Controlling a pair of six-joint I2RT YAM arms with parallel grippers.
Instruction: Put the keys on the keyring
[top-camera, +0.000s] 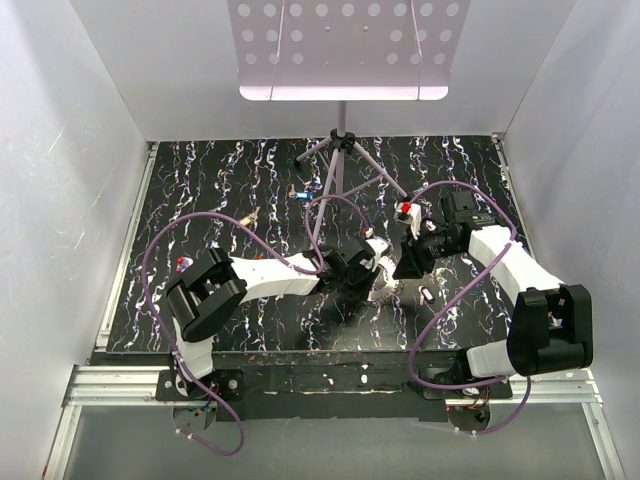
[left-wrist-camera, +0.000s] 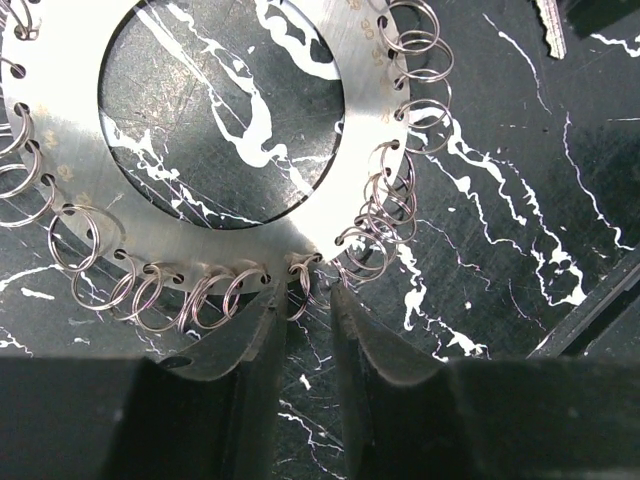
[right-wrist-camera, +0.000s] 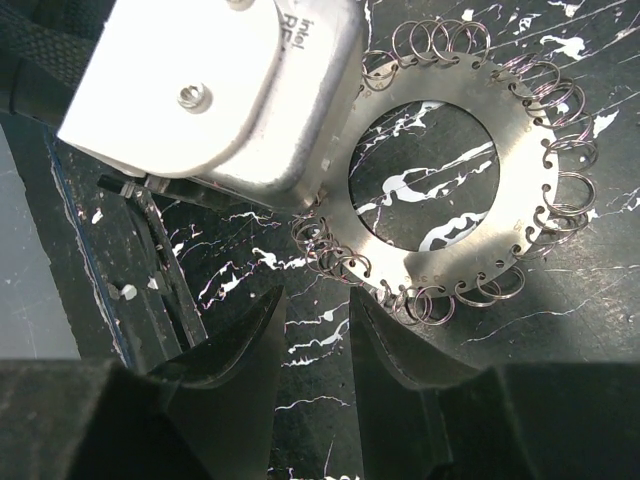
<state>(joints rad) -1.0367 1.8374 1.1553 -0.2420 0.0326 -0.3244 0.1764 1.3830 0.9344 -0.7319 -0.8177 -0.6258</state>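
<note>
Keyring (left-wrist-camera: 65, 150) flat on worktop (top-camera: 200, 180), split rings (left-wrist-camera: 160, 295) along rim bare; keys (left-wrist-camera: 548, 25) loose nearby. Left claw (left-wrist-camera: 308, 325) narrow at one rim ring, right claw (right-wrist-camera: 318, 310) half-spread, empty. Threading all ahead.

Bench (top-camera: 200, 190): black top with white marbling. The keyring (left-wrist-camera: 345, 140) lies flat near centre, with wire loops around its rim. A silver key (left-wrist-camera: 548, 25) lies near it. A red-headed key (top-camera: 181, 262) lies at left and a blue-headed key (top-camera: 302, 195) farther back, well apart. The tripod (top-camera: 385, 180) stands at far centre.
</note>
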